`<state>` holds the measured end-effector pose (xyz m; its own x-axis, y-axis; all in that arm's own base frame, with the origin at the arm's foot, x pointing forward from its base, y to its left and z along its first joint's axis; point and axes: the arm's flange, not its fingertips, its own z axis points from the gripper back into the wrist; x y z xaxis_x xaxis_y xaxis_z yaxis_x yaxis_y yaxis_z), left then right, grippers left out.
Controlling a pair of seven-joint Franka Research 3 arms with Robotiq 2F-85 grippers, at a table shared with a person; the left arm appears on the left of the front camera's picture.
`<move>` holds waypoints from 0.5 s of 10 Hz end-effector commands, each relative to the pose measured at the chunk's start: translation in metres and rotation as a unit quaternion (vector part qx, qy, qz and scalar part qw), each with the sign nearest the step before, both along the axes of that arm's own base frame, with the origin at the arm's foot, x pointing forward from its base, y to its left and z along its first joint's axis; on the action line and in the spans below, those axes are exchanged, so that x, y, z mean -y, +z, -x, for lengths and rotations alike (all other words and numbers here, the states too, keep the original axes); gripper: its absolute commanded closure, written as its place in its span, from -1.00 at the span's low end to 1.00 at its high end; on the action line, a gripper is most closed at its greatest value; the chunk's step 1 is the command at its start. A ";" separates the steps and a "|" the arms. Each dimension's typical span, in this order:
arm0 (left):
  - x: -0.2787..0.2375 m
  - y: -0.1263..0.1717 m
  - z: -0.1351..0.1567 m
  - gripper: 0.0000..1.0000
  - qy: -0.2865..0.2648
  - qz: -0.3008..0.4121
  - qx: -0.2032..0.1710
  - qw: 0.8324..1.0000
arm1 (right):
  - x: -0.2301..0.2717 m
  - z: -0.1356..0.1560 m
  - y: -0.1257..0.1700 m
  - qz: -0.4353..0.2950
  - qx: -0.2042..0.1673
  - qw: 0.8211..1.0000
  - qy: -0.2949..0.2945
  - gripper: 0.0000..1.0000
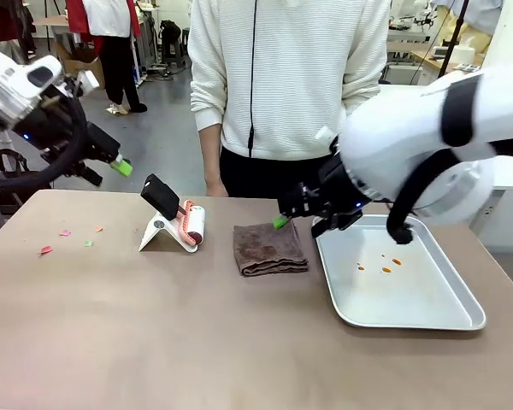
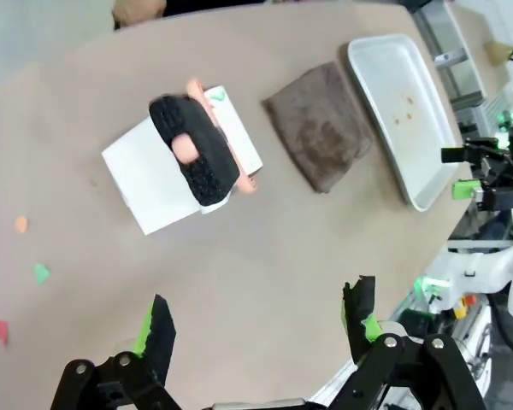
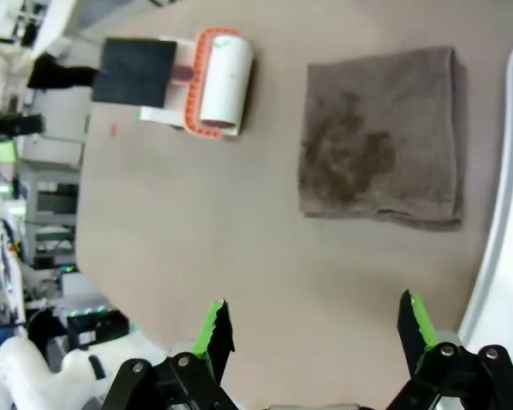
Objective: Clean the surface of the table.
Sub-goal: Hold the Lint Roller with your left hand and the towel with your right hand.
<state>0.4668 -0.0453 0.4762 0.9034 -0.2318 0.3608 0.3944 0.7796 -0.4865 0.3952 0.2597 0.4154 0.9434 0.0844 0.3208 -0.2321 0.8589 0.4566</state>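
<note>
The brownish-tan table (image 1: 197, 342) carries small coloured paper scraps (image 1: 68, 232) near its left end. A folded brown cloth (image 1: 269, 248) lies at the middle, beside a lint roller (image 1: 188, 224) with a black handle on a white stand. My left gripper (image 1: 120, 166) hangs open high above the table, on the near side of the roller. From the left wrist view, that gripper (image 2: 258, 320) looks down on the roller (image 2: 197, 145), the cloth (image 2: 321, 124) and the scraps (image 2: 41, 273). My right gripper (image 1: 284, 220) is open and empty, hovering well above the table near the cloth. Seen from the right wrist, its fingers (image 3: 214, 329) frame bare table (image 3: 222, 222) short of the cloth (image 3: 380, 137).
A shallow silver tray (image 1: 462, 320) with a few orange bits sits on the table's right side, close to the cloth. A person in a white sweater (image 1: 282, 77) stands at the far edge behind the roller and cloth.
</note>
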 end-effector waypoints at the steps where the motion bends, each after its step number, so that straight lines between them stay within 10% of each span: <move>1: -0.006 -0.006 -0.007 -1.00 0.014 0.002 -0.027 1.000 | 0.000 -0.014 0.006 -0.004 -0.013 1.000 -0.013 -1.00; 5: -0.001 -0.012 -0.004 -1.00 0.002 0.000 -0.014 1.000 | -0.002 -0.008 -0.008 0.003 -0.010 1.000 0.001 -1.00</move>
